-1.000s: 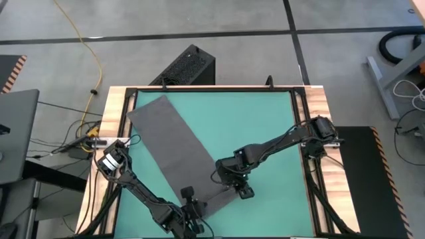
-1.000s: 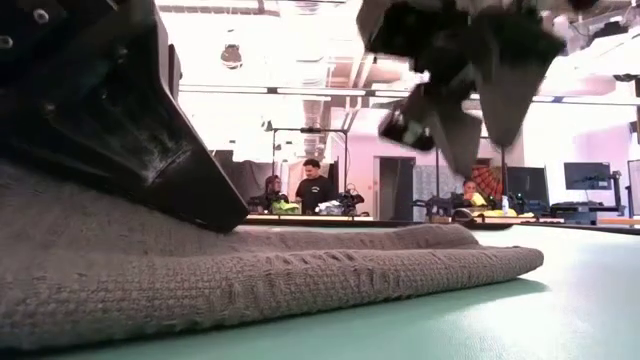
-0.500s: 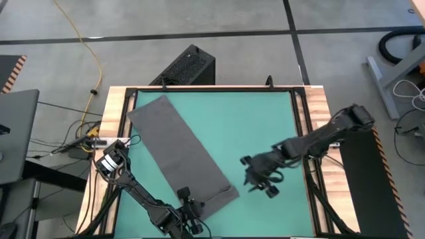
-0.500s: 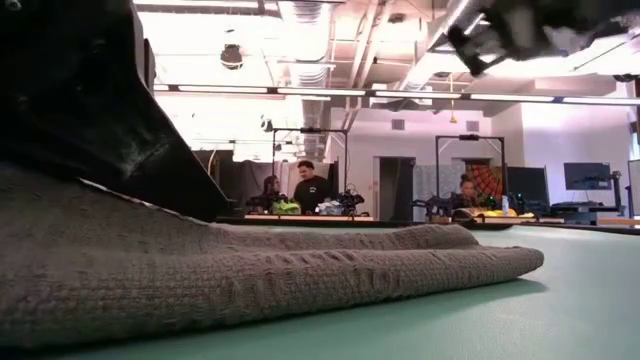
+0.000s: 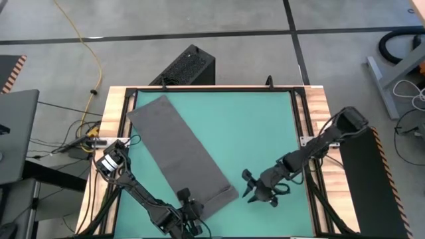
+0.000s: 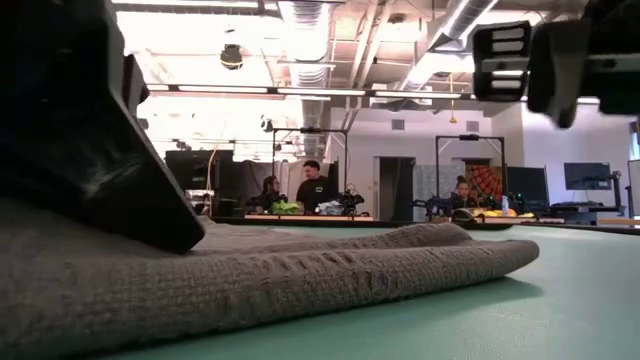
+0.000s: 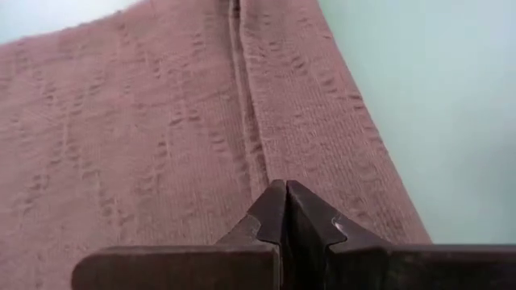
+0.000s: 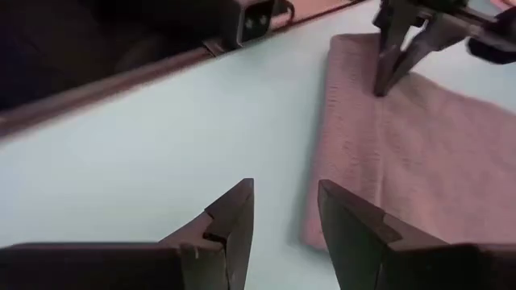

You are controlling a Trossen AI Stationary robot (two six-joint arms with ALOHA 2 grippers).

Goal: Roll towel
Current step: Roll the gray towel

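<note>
From above you see the towel [image 5: 179, 154] lying flat and slantwise across the green mat [image 5: 259, 126], one end near the mat's far left corner, the other at its near edge. That overhead picture cannot show you how the cloth sits at its near end; the table-level view does: the towel's edge there is folded over into a thick lip [image 6: 400, 262] on the mat.

Your left gripper [image 5: 186, 202] is down on the towel's near end. Its wrist camera shows what the others hide: the two fingers [image 7: 284, 211] pressed together, tips resting on the cloth beside a seam [image 7: 244, 121], with no fold visibly pinched between them.

Your right gripper [image 5: 252, 191] hangs over bare mat, just beside the towel's near right corner and apart from it. Its own camera shows the jaws parted with nothing between them, the towel's edge [image 8: 403, 153] ahead and the left gripper standing on it farther off.
</note>
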